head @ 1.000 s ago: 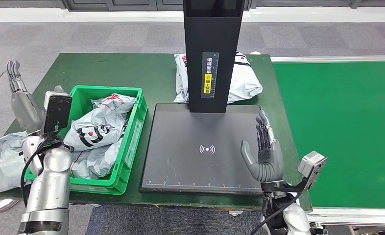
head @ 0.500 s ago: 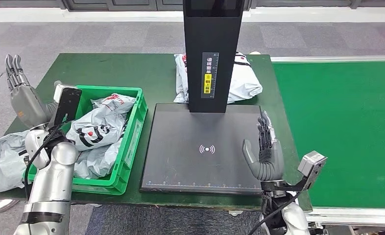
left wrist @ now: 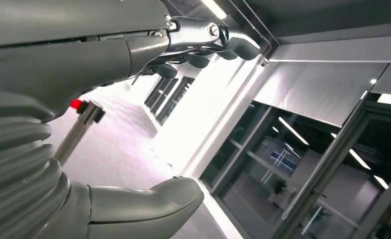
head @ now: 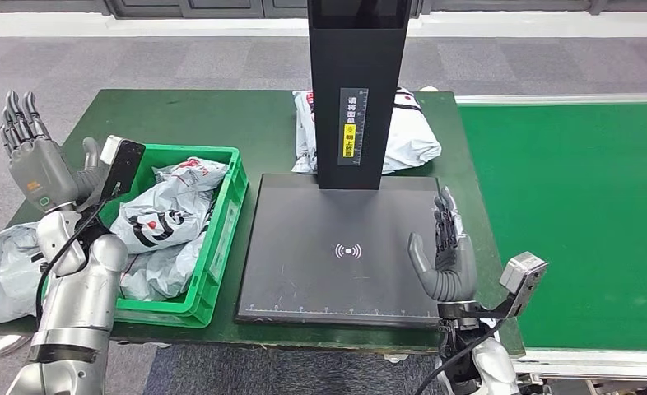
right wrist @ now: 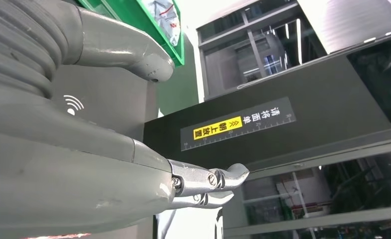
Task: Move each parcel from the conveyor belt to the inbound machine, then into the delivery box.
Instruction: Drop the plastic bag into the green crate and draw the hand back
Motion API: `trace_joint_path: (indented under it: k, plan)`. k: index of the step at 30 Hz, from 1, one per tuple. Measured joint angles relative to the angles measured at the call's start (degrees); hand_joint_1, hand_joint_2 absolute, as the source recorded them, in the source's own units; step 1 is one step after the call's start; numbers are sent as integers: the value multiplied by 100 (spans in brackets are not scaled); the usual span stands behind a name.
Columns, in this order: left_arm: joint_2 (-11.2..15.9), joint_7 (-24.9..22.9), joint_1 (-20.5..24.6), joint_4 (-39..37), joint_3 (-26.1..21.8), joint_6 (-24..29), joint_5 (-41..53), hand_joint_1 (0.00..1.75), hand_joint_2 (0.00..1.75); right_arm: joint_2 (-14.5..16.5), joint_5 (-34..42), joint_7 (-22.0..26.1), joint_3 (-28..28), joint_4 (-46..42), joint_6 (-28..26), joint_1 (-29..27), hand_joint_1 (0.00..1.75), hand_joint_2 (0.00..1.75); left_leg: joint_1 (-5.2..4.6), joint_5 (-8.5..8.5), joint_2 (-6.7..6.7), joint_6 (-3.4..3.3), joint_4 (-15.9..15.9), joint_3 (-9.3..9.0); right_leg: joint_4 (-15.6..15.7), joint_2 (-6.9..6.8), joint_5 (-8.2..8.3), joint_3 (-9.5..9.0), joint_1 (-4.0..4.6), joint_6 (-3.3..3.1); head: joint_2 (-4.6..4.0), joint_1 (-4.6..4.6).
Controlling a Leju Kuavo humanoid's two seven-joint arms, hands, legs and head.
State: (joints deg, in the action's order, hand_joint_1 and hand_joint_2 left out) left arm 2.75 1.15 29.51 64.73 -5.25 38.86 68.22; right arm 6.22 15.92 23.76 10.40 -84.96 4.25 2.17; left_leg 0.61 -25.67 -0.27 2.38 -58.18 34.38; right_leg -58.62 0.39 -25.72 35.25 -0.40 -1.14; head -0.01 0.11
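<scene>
We see the left hand (head: 34,164) raised off the table's left edge, beside the crate (head: 221,220), fingers spread and upright, holding nothing; in its wrist view the left hand (left wrist: 74,74) has thumb and fingers well apart against a ceiling and glass wall. The right hand (head: 445,259) stands upright over the right side of the scanner plate (head: 320,271), palm toward the plate's middle, fingers apart, empty; in its wrist view the right hand (right wrist: 84,164) is wide, with the column (right wrist: 263,124) beyond it.

We note grey parcels (head: 160,222) heaped in the green crate, which sits on the table (head: 188,115) just left of the plate; one parcel (head: 3,271) lies outside the crate, at the table's left edge, beside the left arm; another white parcel (head: 407,136) lies behind the black column (head: 357,90), partly hidden by it; the belt (head: 575,214) runs along the right.
</scene>
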Motion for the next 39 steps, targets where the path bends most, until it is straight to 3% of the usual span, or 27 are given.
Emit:
trace_joint_path:
  k: [10,12,16,18,24,28,34,39]
  plan:
    - [179,-729,70,-428,-175,103,1205,0,175,-1,38,21,0,86,-16,44,0,175,1,0,0,0,1,0,-1,0,0,0,1,0,0,-1]
    - [256,-1101,77,-554,-209,75,1640,0,175,0,38,21,0,87,-16,43,0,175,1,0,1,0,1,0,-2,2,0,0,1,0,-1,0]
    - [626,-2400,78,-776,33,-301,1887,0,175,1,20,18,0,104,-16,37,0,175,2,0,11,1,1,-2,-2,15,0,5,3,-1,-1,-1]
    - [818,-2712,78,-886,208,-459,1889,0,175,1,8,18,0,117,-15,30,0,175,4,0,9,1,1,-1,-2,12,-1,5,5,-1,0,-1]
    - [1109,-2892,91,-1093,465,-643,1893,0,175,1,-12,17,0,123,-13,25,0,175,4,0,4,1,1,1,-1,7,-1,3,6,-1,1,0]
    - [1332,-3210,176,-1408,664,-1357,1893,0,175,1,-97,28,0,146,15,22,0,175,4,0,6,1,1,1,-1,9,0,5,5,-2,1,0]
    - [1730,-3232,470,-2288,772,-2221,1893,0,175,14,-255,28,0,175,155,-61,0,175,10,2,11,3,1,0,-3,15,0,7,10,-3,-1,0]
    - [1922,-3192,586,-2710,783,-2305,1894,0,175,15,-278,28,0,175,192,-108,0,175,9,2,15,3,1,1,-3,17,0,9,10,-3,0,0]
